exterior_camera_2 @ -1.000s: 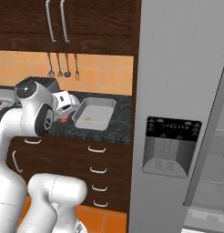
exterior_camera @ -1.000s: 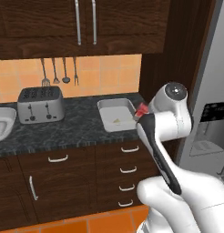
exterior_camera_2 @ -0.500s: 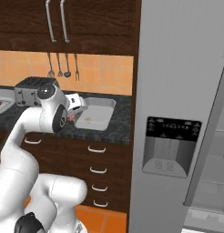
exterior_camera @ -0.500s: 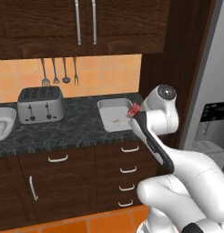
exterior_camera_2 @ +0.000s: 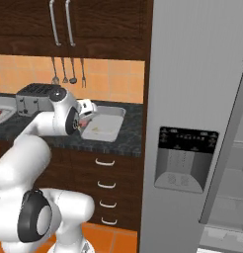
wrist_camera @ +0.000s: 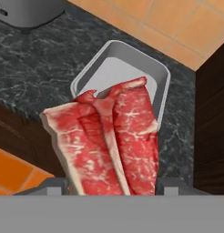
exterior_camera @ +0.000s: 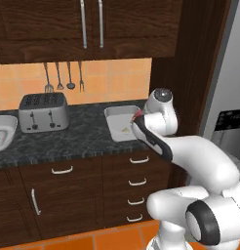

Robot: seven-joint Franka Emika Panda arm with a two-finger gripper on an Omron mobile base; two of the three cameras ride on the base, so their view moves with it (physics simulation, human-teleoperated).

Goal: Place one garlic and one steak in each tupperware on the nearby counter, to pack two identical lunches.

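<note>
Grey tupperware (wrist_camera: 125,63) under gripped steak (wrist_camera: 111,141)

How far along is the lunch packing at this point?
Done: the rectangular tupperware holds a small pale item, probably a garlic. In hand: the pincer carries a steak above that tray. Left: dropping it in. The left container shows something red; its contents are unclear.

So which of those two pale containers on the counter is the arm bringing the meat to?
The rectangular tray-like tupperware by the tall dark cabinet; the gripper holds the steak right over it. The rounded bowl-like tupperware sits far left, beyond the toaster.
</note>
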